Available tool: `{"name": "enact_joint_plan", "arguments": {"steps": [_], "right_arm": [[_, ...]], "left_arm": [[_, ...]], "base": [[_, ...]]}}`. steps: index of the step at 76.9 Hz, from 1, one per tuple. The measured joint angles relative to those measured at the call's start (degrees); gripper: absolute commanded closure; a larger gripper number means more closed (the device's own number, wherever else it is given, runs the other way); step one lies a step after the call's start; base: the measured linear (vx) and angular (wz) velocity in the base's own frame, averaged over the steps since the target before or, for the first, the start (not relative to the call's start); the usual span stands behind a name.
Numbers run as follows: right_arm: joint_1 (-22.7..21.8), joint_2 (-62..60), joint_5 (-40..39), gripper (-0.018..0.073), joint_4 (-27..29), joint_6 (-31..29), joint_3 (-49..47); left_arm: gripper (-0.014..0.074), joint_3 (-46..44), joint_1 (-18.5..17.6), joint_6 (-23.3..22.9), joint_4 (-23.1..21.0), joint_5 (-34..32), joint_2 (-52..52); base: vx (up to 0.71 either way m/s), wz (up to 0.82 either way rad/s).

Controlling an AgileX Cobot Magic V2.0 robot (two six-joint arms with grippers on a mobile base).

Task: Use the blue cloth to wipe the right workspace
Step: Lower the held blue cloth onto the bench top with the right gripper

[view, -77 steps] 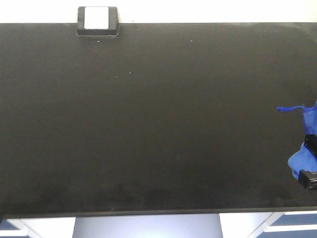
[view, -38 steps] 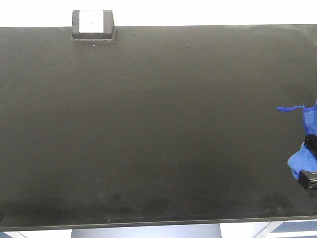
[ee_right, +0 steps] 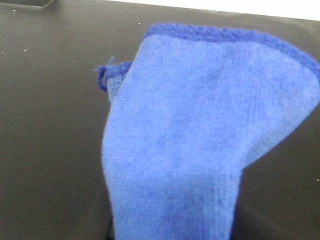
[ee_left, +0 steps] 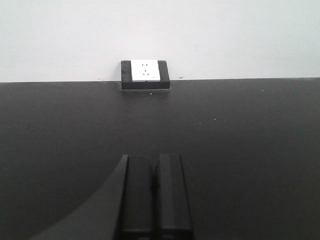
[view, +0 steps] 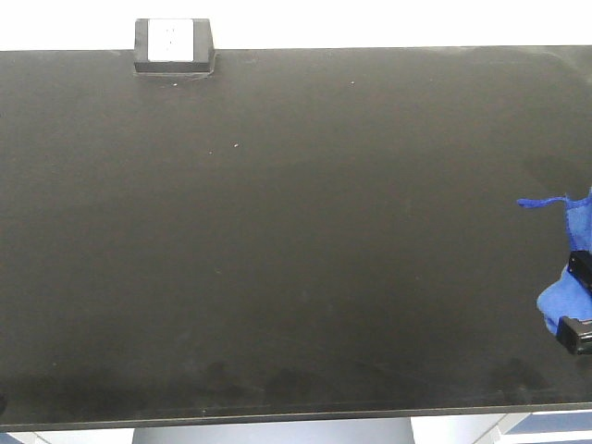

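One cloth: the blue cloth [view: 558, 298] is bright royal blue, soft and bunched, and hangs at the far right edge of the front view, partly cut off by the frame.
Cloth surface: in the right wrist view it fills most of the picture as a tall fold of fine, napped weave, paler blue on the face, with a darker stitched hem [ee_right: 225, 34] along its top edge.
Cloth corner: a thin tail-like corner [view: 541, 201] sticks out to the left from the upper part of the bunch, and in the wrist view it ends in a small loop of thread.
Cloth place: over the right end of the right workspace [view: 296, 240]; whether it touches the surface I cannot tell.
Right gripper: the right gripper [view: 575, 301] shows only as two black finger parts at the frame edge, one above and one below a bulge of cloth, closed on the cloth between them.
Left gripper: the left gripper [ee_left: 154, 195] has its two black fingers pressed together with no gap, gripping nothing, above the benchtop and pointing toward the far edge.
Benchtop: wide, flat, matte black, with faint scuffs and smears near the front edge and a few white specks [view: 236, 145] left of centre.
Fixture: a black box [view: 174, 44] with a white socket face sits at the far edge on the left, well apart from the cloth.
Beyond: a plain white wall [ee_left: 160, 30] rises behind the far edge.
Below: pale cabinet fronts [view: 277, 433] show under the near edge.
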Motion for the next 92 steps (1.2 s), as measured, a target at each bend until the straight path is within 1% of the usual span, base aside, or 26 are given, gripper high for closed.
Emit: {"name": "enact_joint_plan", "arguments": {"steps": [4,12,19,33,43,55,67,81,92], "right_arm": [[0.0,0.1,-0.9,0.0567,1.3,0.0,0.0],[0.0,1.7,-3.7,0.0567,2.1,0.1,0.0],[0.0,6.6,-6.3,0.0567,2.0,-0.2,0.0],[0.0,24.3,-11.8,0.0567,1.3,-1.8,-0.8],[0.0,38.0,-14.6,0.0567,1.3,-2.2,-4.7],[0.0,52.1,-15.6,0.0567,1.3,-3.4,-11.6],[0.0,62.1,-15.4,0.0567,1.3,-3.8,-17.3],[0.0,70.4,-14.9,0.0567,1.3,-4.6,-20.5],[1.1,72.4,-15.7,0.0567,1.6,-4.6,-21.3]], "left_arm": [[0.0603,0.0,0.0,0.0,0.0,0.0,0.0],[0.0603,0.0,0.0,0.0,0.0,0.0,0.0],[0.0603,0.0,0.0,0.0,0.0,0.0,0.0],[0.0603,0.0,0.0,0.0,0.0,0.0,0.0],[0.0603,0.0,0.0,0.0,0.0,0.0,0.0],[0.0603,0.0,0.0,0.0,0.0,0.0,0.0],[0.0603,0.0,0.0,0.0,0.0,0.0,0.0],[0.0603,0.0,0.0,0.0,0.0,0.0,0.0],[0.0603,0.0,0.0,0.0,0.0,0.0,0.0]], "base": [[0.00,0.00],[0.00,0.00],[0.00,0.00],[0.00,0.00],[0.00,0.00],[0.00,0.00],[0.00,0.00],[0.00,0.00],[0.00,0.00]]}}
